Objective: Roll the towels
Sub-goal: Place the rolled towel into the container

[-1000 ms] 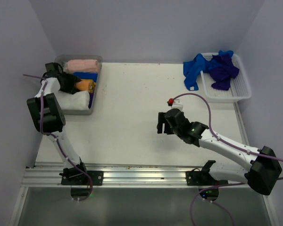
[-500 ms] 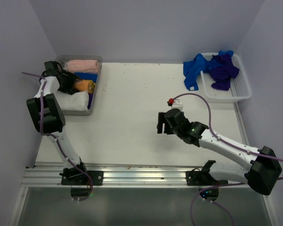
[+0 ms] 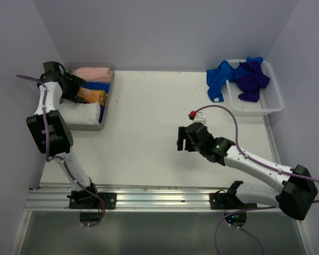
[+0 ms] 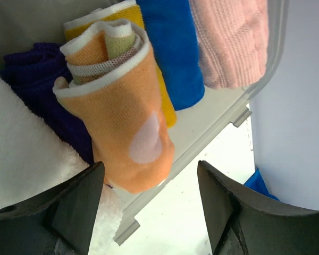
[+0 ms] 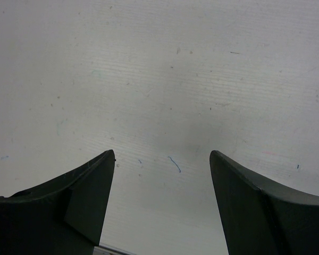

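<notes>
top view, change: left end effector [image 3: 77,89] has drawn back toward the far-left corner over the last second and its jaws have spread wider.
top view, towel: peach-orange roll [image 3: 91,96] lies released in the grey bin [image 3: 104,112], beside the pink roll [image 3: 93,73], blue roll [image 3: 100,85] and white towel [image 3: 78,112].
top view, remaining: loose blue towel [image 3: 219,78] and purple towel [image 3: 253,79] lie heaped unrolled at the white basket [image 3: 275,102], far right of the worktop [image 3: 149,106].
left wrist view: fingers stand apart either side of the orange roll's near end, with a gap on the right side; nothing is clamped.
right wrist view: right end effector [image 5: 162,204] is wide open over bare worktop and holds nothing.
meaning: this roll looks deposited; likely next is fetching a loose towel.
</notes>
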Controlling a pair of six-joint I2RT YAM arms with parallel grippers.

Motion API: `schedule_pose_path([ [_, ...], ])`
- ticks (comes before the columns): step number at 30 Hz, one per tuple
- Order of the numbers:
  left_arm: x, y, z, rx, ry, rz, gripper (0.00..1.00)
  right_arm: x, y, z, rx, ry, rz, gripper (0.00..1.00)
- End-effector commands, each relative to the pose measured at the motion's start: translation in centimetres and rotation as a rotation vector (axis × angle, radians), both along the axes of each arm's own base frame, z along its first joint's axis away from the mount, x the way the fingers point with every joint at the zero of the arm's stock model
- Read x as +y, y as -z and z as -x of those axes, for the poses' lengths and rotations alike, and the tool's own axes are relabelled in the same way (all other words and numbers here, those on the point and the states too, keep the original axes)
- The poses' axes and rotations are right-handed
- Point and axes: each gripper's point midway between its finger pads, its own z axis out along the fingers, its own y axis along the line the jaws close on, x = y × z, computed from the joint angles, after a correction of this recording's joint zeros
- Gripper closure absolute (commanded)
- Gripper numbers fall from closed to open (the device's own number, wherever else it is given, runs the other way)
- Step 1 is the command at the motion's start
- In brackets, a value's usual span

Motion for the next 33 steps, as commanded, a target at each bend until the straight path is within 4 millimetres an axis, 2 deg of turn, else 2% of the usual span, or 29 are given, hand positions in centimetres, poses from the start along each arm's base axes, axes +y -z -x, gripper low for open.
schedule_pose_path([
  [1,0.7,-5.6,0.3,-0.104,-0.003,-0.059,0.27,0.8,-1.3,-0.7,-0.032,0.004,-0.038,0.24],
  [4,0.3,-7.5,0.2,-0.167,0.01,-0.066,0.27,0.8,-1.3,-0.7,-0.031,0.003,-0.039,0.24],
  [7,-0.6,-9.1,-0.9,-0.253,0.056,-0.076,0.28,0.9,-1.3,-0.7,-0.029,-0.003,-0.039,0.24],
  [8,-1.6,-9.7,-1.7,-0.286,0.083,-0.084,0.28,1.0,-1.3,-0.7,-0.029,-0.004,-0.04,0.24],
  [10,-2.6,-8.9,-2.8,-0.29,0.111,-0.073,0.28,1.3,-1.4,-0.9,-0.03,-0.007,-0.042,0.24],
  [11,-2.4,-9.1,-3.5,-0.304,0.107,-0.082,0.28,1.3,-1.4,-0.9,-0.028,-0.007,-0.041,0.24],
  [12,-2.1,-7.8,-4.1,-0.289,0.102,-0.086,0.29,1.3,-1.5,-0.9,-0.03,-0.008,-0.044,0.24],
  [14,-1.0,-6.7,-4.7,-0.251,0.08,-0.123,0.29,1.4,-1.5,-0.9,-0.03,-0.008,-0.047,0.24],
  [15,-0.4,-4.6,-4.9,-0.2,0.079,-0.144,0.29,1.3,-1.6,-0.9,-0.031,-0.005,-0.05,0.24],
  [16,-0.3,-3.7,-5.0,-0.179,0.085,-0.148,0.29,1.4,-1.7,-0.9,-0.029,-0.007,-0.051,0.24],
  [20,-0.4,1.4,-3.2,-0.049,0.1,-0.115,0.29,1.3,-1.8,-1.0,-0.032,0.001,-0.048,0.24],
  [23,-0.7,2.2,-2.4,-0.051,0.106,-0.105,0.29,1.2,-2.0,-1.1,-0.036,0.005,-0.044,0.24],
  [25,-0.6,1.7,-2.4,-0.06,0.116,-0.109,0.29,1.0,-2.3,-1.2,-0.042,0.014,-0.042,0.24],
  [28,-0.3,-0.7,-2.8,-0.091,0.13,-0.134,0.29,0.7,-3.5,-1.5,-0.074,0.029,-0.044,0.24],
  [29,-0.3,-2.6,-3.2,-0.131,0.134,-0.153,0.29,0.6,-3.8,-1.6,-0.081,0.035,-0.044,0.24],
  [33,-0.1,-7.8,-3.1,-0.229,0.145,-0.214,0.29,-0.9,-5.9,-2.2,-0.139,0.073,0.005,0.23],
])
